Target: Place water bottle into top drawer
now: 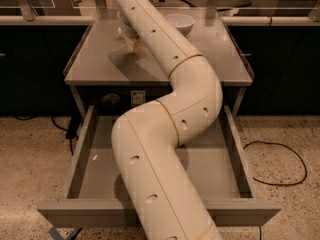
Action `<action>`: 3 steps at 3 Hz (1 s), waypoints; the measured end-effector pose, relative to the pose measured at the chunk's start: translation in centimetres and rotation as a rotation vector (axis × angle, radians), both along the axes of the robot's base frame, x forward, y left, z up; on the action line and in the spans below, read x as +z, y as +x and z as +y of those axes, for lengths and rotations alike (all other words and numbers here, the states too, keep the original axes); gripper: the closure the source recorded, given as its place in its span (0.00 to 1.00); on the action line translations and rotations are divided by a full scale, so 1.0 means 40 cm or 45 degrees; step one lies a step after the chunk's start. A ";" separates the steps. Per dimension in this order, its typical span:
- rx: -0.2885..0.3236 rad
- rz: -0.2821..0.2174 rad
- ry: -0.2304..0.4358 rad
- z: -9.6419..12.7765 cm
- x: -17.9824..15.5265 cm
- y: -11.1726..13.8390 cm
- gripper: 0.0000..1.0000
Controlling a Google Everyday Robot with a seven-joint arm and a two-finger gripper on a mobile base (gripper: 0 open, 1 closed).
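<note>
My gripper [128,35] is at the back left of the grey tabletop [100,59], low over its surface and mostly hidden behind my own white arm [165,129]. Only a pale part and a yellowish tip of it show. I cannot pick out the water bottle; it may be hidden by the gripper and the arm. The top drawer [70,211] is pulled wide open below the tabletop. The bare part of its grey floor [212,169] holds nothing, and my arm covers its middle and its handle.
A white round bowl [180,23] stands at the back of the tabletop, right of the arm. A clear panel lines the table's back and sides. A black cable [280,164] lies on the speckled floor to the right. Dark cabinets flank the table.
</note>
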State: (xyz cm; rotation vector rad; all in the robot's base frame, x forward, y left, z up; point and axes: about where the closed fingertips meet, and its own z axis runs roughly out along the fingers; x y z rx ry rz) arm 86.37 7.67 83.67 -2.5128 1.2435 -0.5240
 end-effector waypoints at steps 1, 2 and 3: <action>0.000 0.000 0.000 0.000 0.000 0.000 0.62; 0.000 0.000 0.000 0.000 0.000 0.000 0.39; 0.000 0.000 0.000 0.000 0.000 0.000 0.16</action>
